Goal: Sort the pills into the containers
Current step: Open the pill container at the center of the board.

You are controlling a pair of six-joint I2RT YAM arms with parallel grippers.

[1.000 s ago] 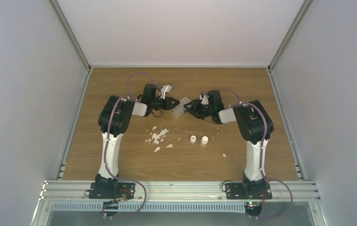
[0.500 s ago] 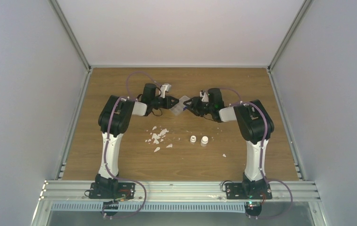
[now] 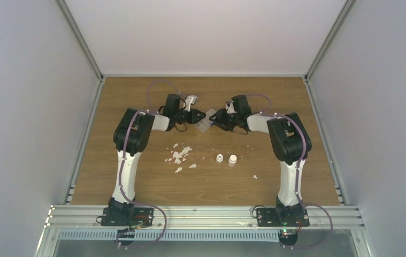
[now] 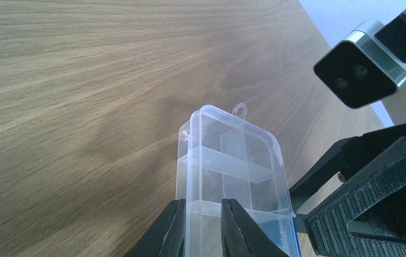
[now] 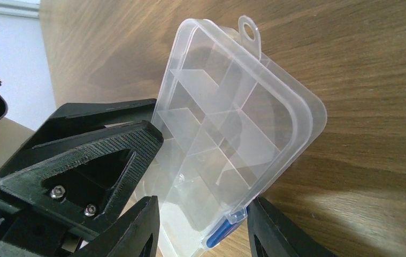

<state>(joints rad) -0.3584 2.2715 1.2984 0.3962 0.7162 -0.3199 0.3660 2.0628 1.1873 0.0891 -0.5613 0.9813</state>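
Observation:
The clear organiser box (image 3: 205,121) is held off the table at the far middle, between both grippers. My left gripper (image 4: 203,227) is shut across the box's thin edge (image 4: 227,160), and its compartments look empty. My right gripper (image 5: 203,230) holds the box's near end (image 5: 227,118) between its fingers. The right finger (image 5: 275,235) touches the corner by a blue latch (image 5: 219,235). In the top view the left gripper (image 3: 196,116) and right gripper (image 3: 216,119) face each other. No orange-yellow pills show in any view.
White flakes (image 3: 179,155) lie scattered left of centre, and one more (image 3: 254,176) lies nearer the right arm. Two small white vials (image 3: 220,158) (image 3: 232,160) stand in front of the grippers. The enclosure's walls stand at the left, right and back.
Both grippers have shifted slightly toward the far side with the box between them. The box looks about the same size and tilt from above.

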